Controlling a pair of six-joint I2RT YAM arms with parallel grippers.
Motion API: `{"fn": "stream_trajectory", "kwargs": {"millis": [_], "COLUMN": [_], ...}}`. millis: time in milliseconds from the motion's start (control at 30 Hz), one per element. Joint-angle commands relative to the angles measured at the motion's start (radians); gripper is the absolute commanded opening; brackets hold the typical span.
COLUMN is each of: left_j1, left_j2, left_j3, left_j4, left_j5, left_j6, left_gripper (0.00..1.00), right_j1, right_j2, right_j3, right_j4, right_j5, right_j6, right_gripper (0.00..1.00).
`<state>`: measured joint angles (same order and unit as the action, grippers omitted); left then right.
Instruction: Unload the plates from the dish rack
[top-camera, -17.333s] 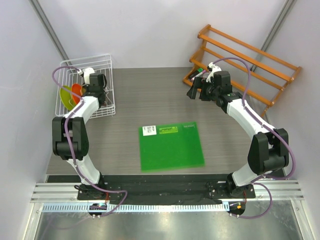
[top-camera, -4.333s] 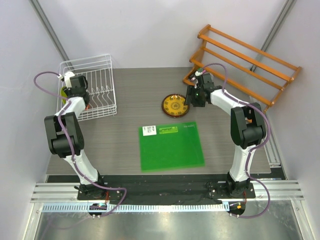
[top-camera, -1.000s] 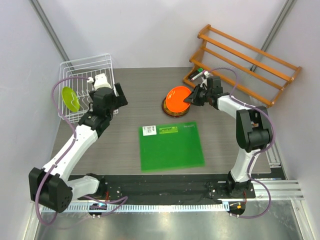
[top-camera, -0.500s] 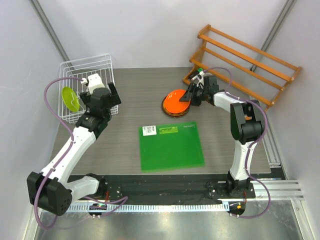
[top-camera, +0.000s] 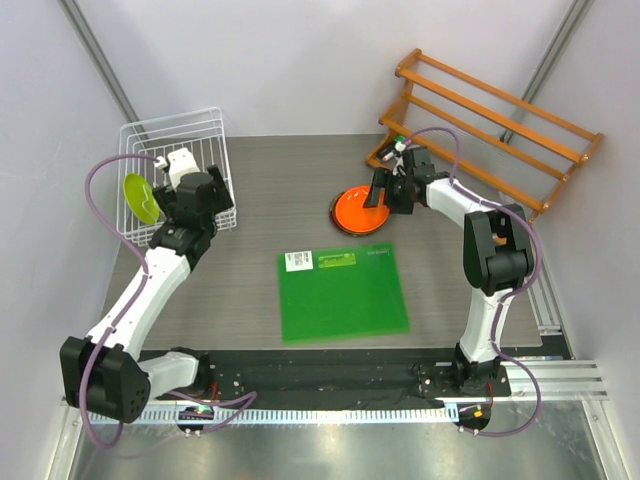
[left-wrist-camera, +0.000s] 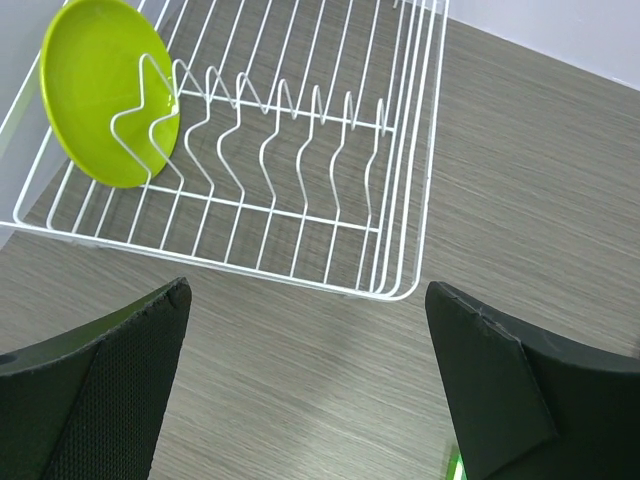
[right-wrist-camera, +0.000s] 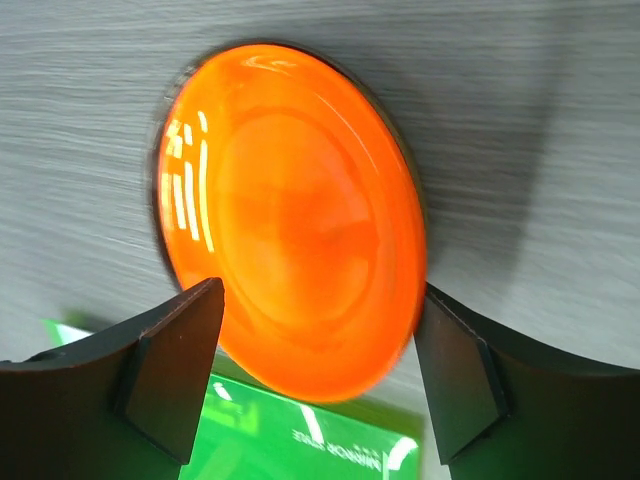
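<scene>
Right gripper (right-wrist-camera: 320, 300), jaws open and empty, flanks the orange plate (right-wrist-camera: 290, 200) lying flat just ahead between them, evidently set down; left gripper (left-wrist-camera: 308, 300), jaws also open, faces the dish rack (left-wrist-camera: 430, 150), its lime green plate (left-wrist-camera: 100, 90) propped upright by prongs ahead-left.

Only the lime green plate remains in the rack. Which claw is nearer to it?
Left. The left claw hangs open by the dish rack's corner, the lime green plate at its far end. The right claw is across the table, over the orange plate.
</scene>
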<state>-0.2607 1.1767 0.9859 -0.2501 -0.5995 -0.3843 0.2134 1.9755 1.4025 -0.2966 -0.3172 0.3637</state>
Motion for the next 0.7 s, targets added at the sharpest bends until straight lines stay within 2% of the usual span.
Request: {"fn": "stream_trajectory", "kwargs": {"millis": [0, 200, 333, 433, 567, 667], "left_j1": [0.043, 0.084, 0.164, 0.236, 0.314, 0.370], "left_j2": [0.017, 0.044, 0.064, 0.092, 0.159, 0.196], "left_j3": [0.040, 0.062, 0.071, 0.077, 0.068, 0.066], "left_j4": [-0.006, -0.011, 0.000, 0.021, 0.083, 0.146], "left_j5": [0.001, -0.009, 0.006, 0.017, -0.037, -0.002], "left_j6": [-0.014, -0.007, -0.007, -0.002, 0.004, 0.010], "left_gripper": [1.00, 0.99, 0.99, 1.00, 1.00, 1.00], "right_j1": [0.024, 0.053, 0.053, 0.053, 0.053, 0.053], "right_j2": [-0.082, -0.099, -0.131, -0.159, -0.175, -0.168], "right_j3": [0.053, 0.066, 0.044, 0.021, 0.012, 0.010], "right_j4": [-0.122, -0.165, -0.147, -0.130, -0.121, -0.113], "right_j5": [0.214, 0.313, 0.392, 0.383, 0.343, 0.331], "right_j6": [-0.075, -0.095, -0.091, -0.088, -0.086, -0.089], "right_gripper": [0.80, 0.82, 0.83, 0.83, 0.83, 0.83]}}
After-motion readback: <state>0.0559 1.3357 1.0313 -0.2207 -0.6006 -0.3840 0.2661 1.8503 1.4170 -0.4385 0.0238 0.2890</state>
